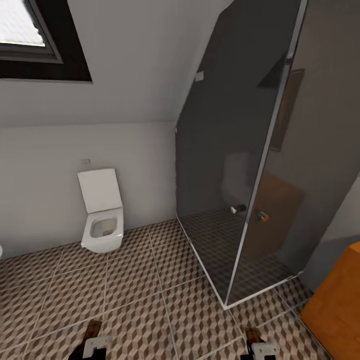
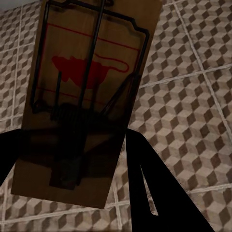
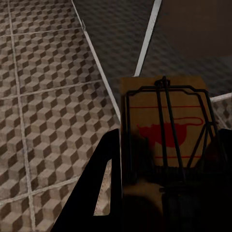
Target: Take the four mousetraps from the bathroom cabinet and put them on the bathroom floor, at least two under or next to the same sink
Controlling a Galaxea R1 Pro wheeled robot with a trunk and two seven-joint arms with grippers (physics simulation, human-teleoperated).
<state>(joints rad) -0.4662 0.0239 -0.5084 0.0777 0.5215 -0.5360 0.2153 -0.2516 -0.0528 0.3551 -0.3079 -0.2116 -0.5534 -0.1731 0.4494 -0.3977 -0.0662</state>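
I've got a mousetrap clamped in my left gripper and another mousetrap in my right gripper, carrying them over the bathroom floor, next probably finding the sink.

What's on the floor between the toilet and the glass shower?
Head view: nothing but bare patterned bathroom floor lies between the toilet and the shower enclosure.
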